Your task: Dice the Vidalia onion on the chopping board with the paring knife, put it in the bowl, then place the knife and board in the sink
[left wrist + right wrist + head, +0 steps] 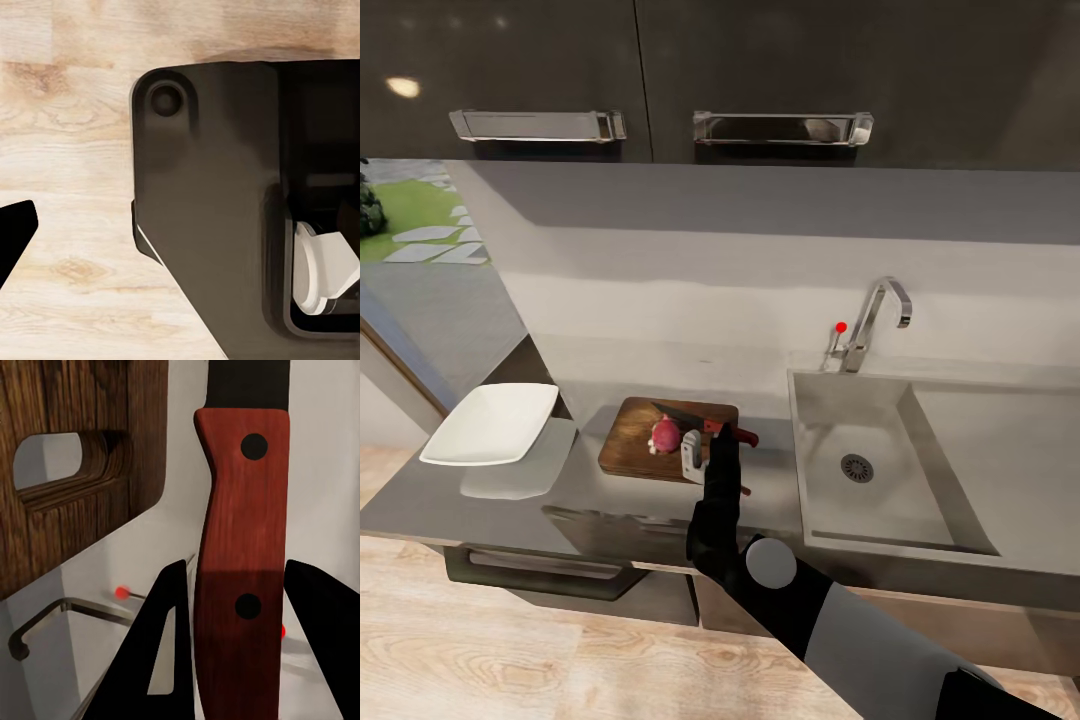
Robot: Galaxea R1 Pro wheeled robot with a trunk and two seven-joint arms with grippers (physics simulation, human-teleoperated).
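Dicing step, knife pickup stage. The onion (665, 435) is out of the sink (830, 520) and sits whole on the chopping board (630, 445), just beside the knife (705, 424). The knife is held up above the board's far right part, blade toward the onion, red handle sticking off the right edge over the tabletop (510, 500). My right gripper (229, 637) is at that handle: in the right wrist view the jaws sit either side of it, close in, and hold it. Next, I'd say: bring the blade down on the onion. The white bowl (495, 423) waits left of the board. Left gripper state: cannot tell; its camera faces wood floor (67, 150).
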